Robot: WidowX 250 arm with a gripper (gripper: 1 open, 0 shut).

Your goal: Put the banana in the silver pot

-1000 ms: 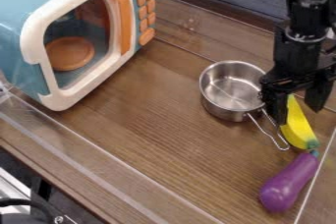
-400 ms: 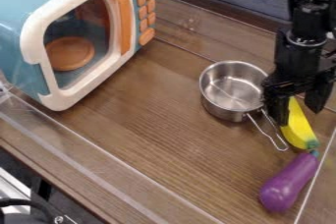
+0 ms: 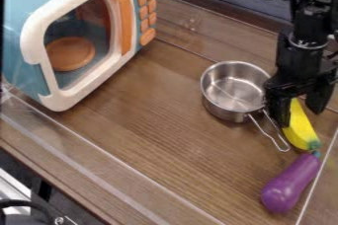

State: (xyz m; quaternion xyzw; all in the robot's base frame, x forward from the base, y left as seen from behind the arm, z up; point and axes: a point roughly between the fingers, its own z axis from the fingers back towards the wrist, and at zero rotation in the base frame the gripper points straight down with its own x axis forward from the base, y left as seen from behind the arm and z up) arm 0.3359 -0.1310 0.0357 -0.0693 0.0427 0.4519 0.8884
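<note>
While the claw (image 3: 298, 100) hangs pointing straight down over the right side of the wooden table (image 3: 145, 130), its two black fingers (image 3: 274, 102) stand spread wide and grip nothing. In the single camera view, the banana (image 3: 301, 125) lies flat on the table directly below the claw, its upper end between the two fingers and its green-tipped lower end extending past them toward the near edge; whether the fingers touch it cannot be told. Just to the left of the claw sits the silver pot (image 3: 234, 89), upright and with nothing visible inside, its thin wire handle (image 3: 275, 131) running down beside the banana's left edge. Below the claw and beyond the banana's lower end lies the purple toy eggplant (image 3: 290, 183). Well to the left of the claw stands the toy microwave (image 3: 74, 30), its door shut.
</note>
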